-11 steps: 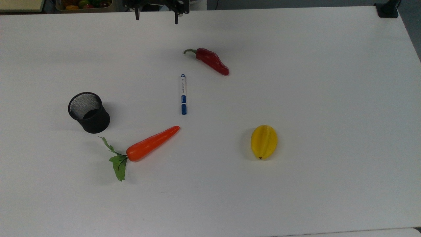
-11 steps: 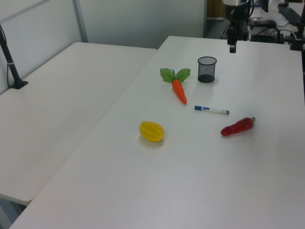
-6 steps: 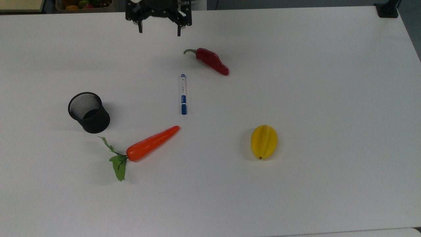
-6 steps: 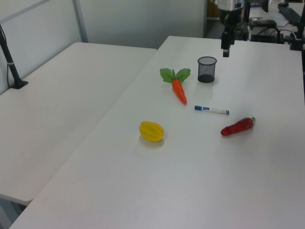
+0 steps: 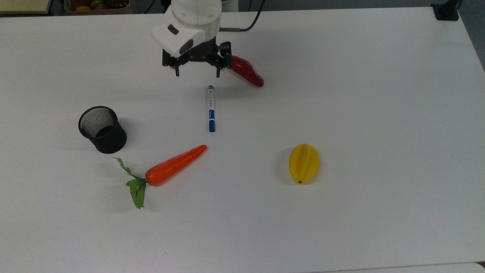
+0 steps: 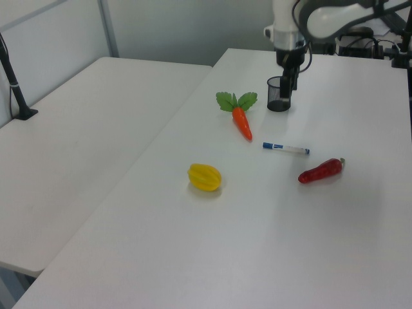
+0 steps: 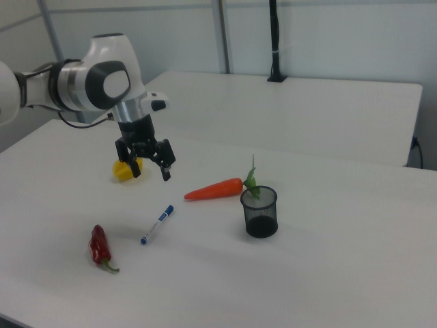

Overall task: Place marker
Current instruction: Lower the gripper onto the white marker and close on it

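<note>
Surface [image 5: 379, 113]: wide white tabletop carrying every item; broad bare stretches along the top view's right and bottom, with no item near any of its edges; in the left view a second white table [image 6: 77, 148] adjoins it.

Arm [image 5: 195, 19]: white Franka arm reaching in over the far edge in the top view, wrist pointing down.

Claw [image 5: 197, 72]: black two-finger claw, fingers spread apart and holding nothing; it hangs above the surface, off the marker's small blue end in the top view, beside the pepper's stem end. In the right view [image 7: 149, 172] it hangs above the marker, between it and the starfruit.

Carrot [image 5: 176, 165]: orange plastic carrot with green leaves, lying flat, tip pointing toward the marker's cap but apart from it; leaves near the cup.

Cup [image 5: 102, 129]: black mesh pen cup, upright, open mouth up, well apart from the marker toward the top view's left, with bare surface between.

Pepper [image 5: 248, 74]: red chilli pepper, lying flat, its stem end hidden behind the claw in the top view.

Starfruit [image 5: 304, 163]: yellow ribbed starfruit, alone toward the top view's lower right, open room all round.

Marker [image 5: 211, 109]: slim white-barrelled marker with blue cap and band, lying flat near mid-surface, cap toward the carrot, touching nothing.
</note>
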`<act>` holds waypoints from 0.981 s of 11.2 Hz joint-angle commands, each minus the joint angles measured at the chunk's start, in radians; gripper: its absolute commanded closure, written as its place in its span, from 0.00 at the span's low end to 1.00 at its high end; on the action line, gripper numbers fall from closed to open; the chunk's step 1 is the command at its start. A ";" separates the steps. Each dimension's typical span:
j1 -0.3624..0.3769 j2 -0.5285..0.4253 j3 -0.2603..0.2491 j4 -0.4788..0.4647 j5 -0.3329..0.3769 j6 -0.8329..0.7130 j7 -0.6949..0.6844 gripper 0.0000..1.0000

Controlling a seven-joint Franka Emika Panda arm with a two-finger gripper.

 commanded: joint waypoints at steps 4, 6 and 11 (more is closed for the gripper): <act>0.005 0.141 -0.003 -0.033 0.017 0.196 0.104 0.00; 0.005 0.180 -0.003 -0.036 0.017 0.233 0.105 0.00; 0.013 0.231 -0.003 -0.035 0.013 0.258 0.104 0.36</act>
